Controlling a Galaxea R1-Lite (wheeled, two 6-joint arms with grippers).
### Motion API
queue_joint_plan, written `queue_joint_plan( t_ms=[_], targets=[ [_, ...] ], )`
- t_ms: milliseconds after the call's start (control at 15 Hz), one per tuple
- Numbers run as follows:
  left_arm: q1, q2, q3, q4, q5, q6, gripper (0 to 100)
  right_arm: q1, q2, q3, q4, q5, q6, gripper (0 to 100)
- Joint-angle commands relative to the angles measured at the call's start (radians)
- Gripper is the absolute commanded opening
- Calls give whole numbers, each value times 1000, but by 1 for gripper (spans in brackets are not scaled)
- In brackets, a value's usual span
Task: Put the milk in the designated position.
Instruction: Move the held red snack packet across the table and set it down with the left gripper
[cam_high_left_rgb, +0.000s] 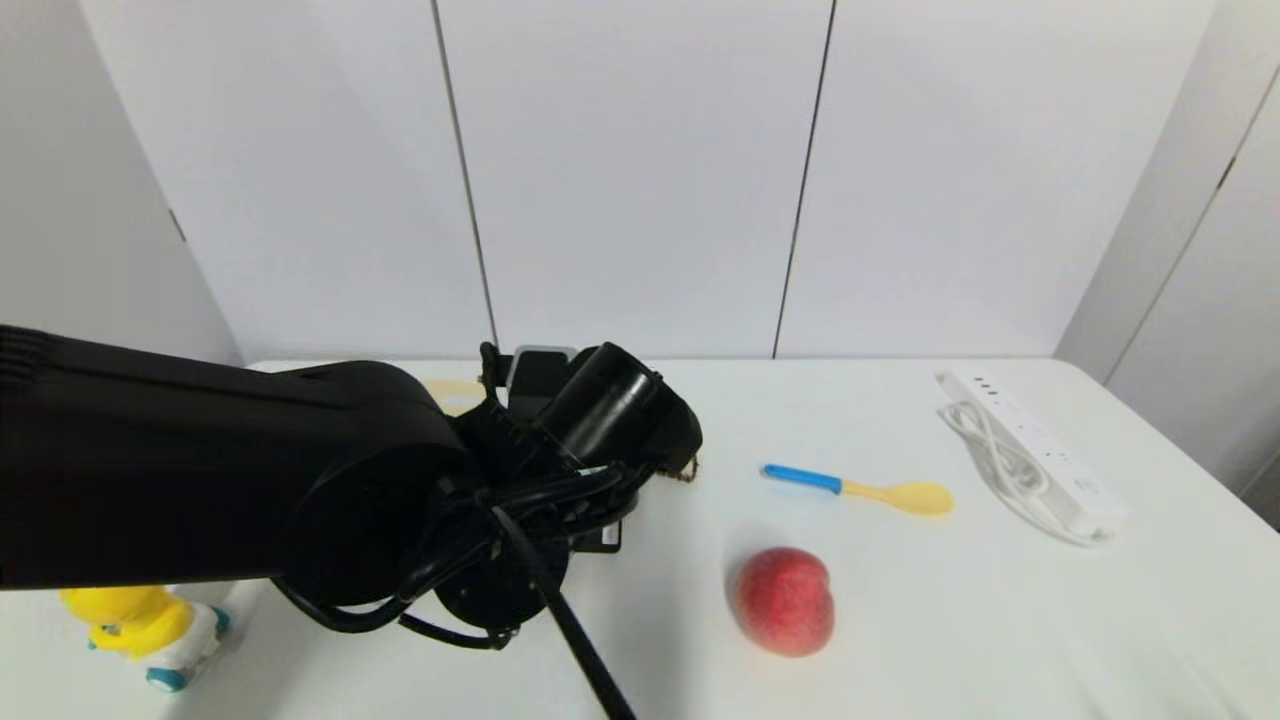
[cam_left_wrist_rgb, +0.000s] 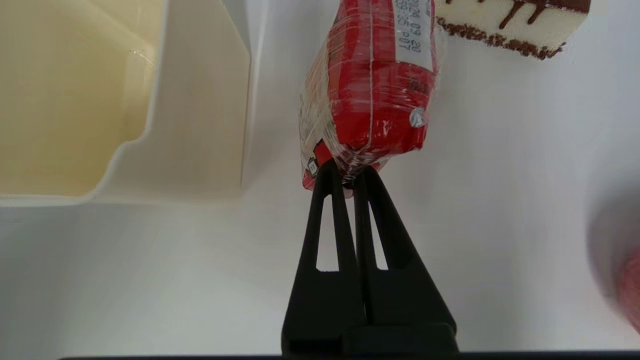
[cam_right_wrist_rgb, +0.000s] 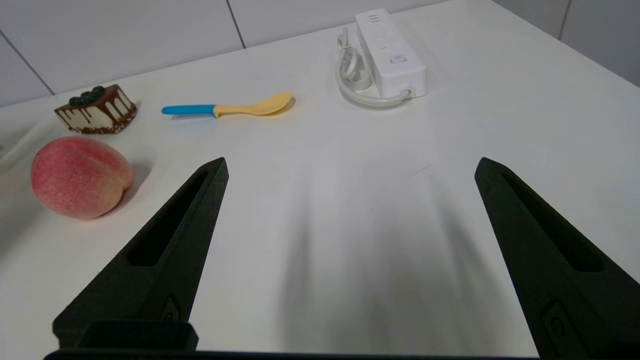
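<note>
Milk (cam_left_wrist_rgb: 372, 85) hangs pinched by its folded end in the clenched left pincer (cam_left_wrist_rgb: 348, 172), long axis toward twelve o'clock (right pincer (cam_right_wrist_rgb: 350, 167) idle, released).

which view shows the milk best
The left wrist view: the milk fills its top middle, red and film-wrapped, its folded edge pinched by the left gripper. The head view hides it behind the left arm; the right wrist view misses it.

head high, wrists low, peach (cam_high_left_rgb: 784, 600) shared

Red milk (cam_left_wrist_rgb: 372, 85), pink-red peach (cam_high_left_rgb: 784, 600), blue-and-yellow spoon (cam_high_left_rgb: 862, 489).
</note>
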Motion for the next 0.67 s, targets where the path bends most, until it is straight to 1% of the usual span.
queue_joint_plan(
  t_ms=[67,667],
  targets=[
    [-8,32,-2,-2,6,-6,0,-1,2,0,0,0,1,100],
    [-19,62,-7,-23,6,-10,0,-1,2,0,0,0,1,100]
  ],
)
